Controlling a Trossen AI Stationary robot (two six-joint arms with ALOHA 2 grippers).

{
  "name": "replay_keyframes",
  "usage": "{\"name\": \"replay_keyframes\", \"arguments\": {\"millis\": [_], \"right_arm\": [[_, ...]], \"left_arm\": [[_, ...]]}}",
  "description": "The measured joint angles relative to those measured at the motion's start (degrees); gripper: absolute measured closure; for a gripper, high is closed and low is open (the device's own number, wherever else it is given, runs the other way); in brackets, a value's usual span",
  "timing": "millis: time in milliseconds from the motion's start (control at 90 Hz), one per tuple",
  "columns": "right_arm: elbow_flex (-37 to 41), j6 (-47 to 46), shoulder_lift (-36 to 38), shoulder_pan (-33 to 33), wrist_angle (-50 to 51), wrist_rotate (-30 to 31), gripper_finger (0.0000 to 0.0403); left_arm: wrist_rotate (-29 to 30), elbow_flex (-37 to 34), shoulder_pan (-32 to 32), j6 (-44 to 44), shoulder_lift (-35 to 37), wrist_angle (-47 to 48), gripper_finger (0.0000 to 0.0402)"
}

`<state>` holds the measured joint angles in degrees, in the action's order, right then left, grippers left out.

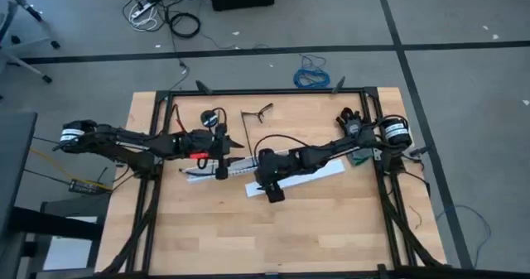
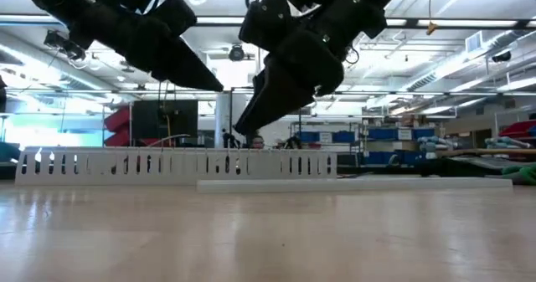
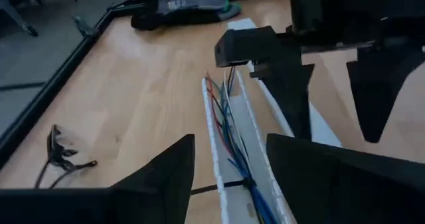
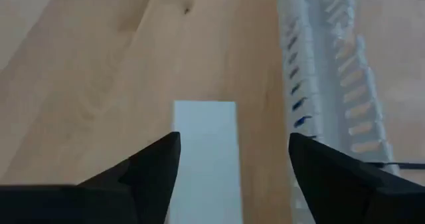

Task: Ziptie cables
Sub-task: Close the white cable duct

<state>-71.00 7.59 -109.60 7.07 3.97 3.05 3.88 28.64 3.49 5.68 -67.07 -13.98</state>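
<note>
On the pale wooden worktop [image 1: 248,229], the nearest piece was a flat white rectangular cover strip [image 4: 204,157], lying just on the near side of a long white slotted plastic cable channel [image 1: 217,169]. The right claw [image 4: 232,164] hovered directly over the strip's end with its fingers spread wide and nothing between them, probably lined up so the cover could be picked up or kept out of the way. Inside the channel ran the cables [image 3: 229,127], a bunch of thin blue, red and dark wires laid lengthwise between the two toothed walls, which kept them gathered and straight. A thin black ziptie [image 3: 229,182] crossed the channel and the bunch near the left claw [image 3: 229,177], which hung over the channel's left part, likewise wide open and empty, straddling the wires as if placed to tend that tie. Farther back, a small tangle of dark loose wire [image 1: 258,111] lay on the worktop's far edge, well apart from the work, and a blue coiled cable [image 1: 311,74] sat on the grey floor beyond.
</note>
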Motion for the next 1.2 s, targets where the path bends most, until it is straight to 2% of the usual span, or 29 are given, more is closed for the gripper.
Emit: {"name": "replay_keyframes", "arguments": {"millis": [278,556,744,933,1200], "right_arm": [[0.23,-0.53,0.0,-0.33,-1.54,-0.9,0.0127],[6.07,-2.97,0.0,-1.68,-7.95,-4.82,0.0134],[8.7,-3.42,0.0,-2.35,-9.18,-6.51,0.0134],[13.2,-1.24,0.0,-2.36,-11.76,-6.21,0.0138],[16.0,-3.06,0.07,-2.16,-15.04,-6.4,0.0131]], "left_arm": [[0.11,0.0,-0.02,-1.41,-1.85,-0.64,0.0218],[0.21,-0.04,0.0,-1.48,-7.36,-4.21,0.0218],[0.35,-0.04,0.0,-1.48,-7.52,-5.79,0.0218],[0.79,-0.04,-0.01,-1.48,-7.52,-6.0,0.0218],[2.11,-0.04,-0.01,-1.48,-7.52,-6.38,0.0218]]}}
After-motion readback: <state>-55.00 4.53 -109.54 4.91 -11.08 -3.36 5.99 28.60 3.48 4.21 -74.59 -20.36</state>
